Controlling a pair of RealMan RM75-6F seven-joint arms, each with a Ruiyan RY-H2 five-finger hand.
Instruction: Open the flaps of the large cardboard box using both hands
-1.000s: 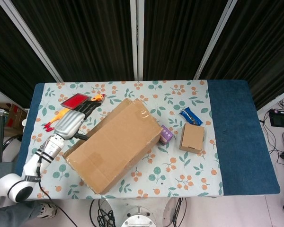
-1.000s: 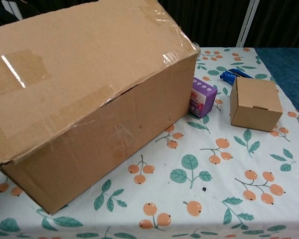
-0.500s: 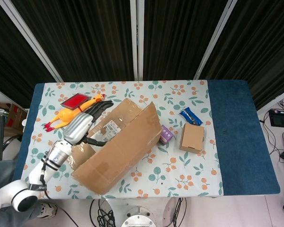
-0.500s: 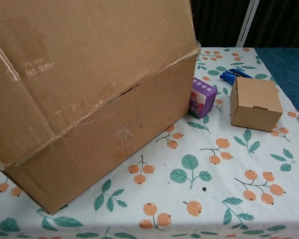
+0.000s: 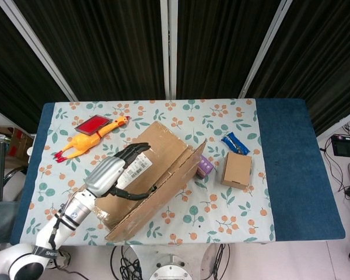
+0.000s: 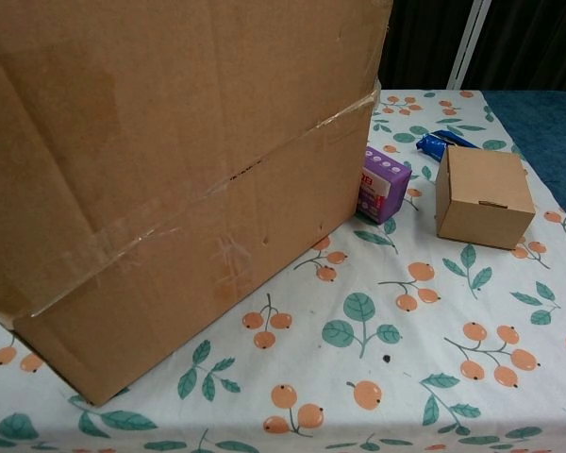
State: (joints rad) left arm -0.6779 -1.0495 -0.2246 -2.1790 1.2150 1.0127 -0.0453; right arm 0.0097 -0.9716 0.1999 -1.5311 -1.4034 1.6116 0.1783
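The large cardboard box (image 5: 163, 169) lies at an angle on the left half of the table. Its long near flap (image 5: 157, 195) stands almost upright, and in the chest view this flap (image 6: 170, 94) rises above the box's front wall (image 6: 226, 255) and fills the upper left. My left hand (image 5: 114, 172) reaches over the box's opening, its fingers (image 5: 137, 150) spread across an inner flap with a white label, its thumb lying along the raised flap's inner face. It grips nothing. The chest view hides this hand behind the box. My right hand shows in neither view.
Right of the big box stand a small purple box (image 5: 205, 166) (image 6: 385, 184), a small cardboard box (image 5: 237, 170) (image 6: 484, 195) and a blue packet (image 5: 235, 143) (image 6: 443, 143). A yellow rubber chicken (image 5: 90, 139) and a red flat item (image 5: 93, 124) lie at the back left.
The long near flap has swung from partly raised to almost upright. My left hand has moved from the box's left side to over the opening, following the flap.
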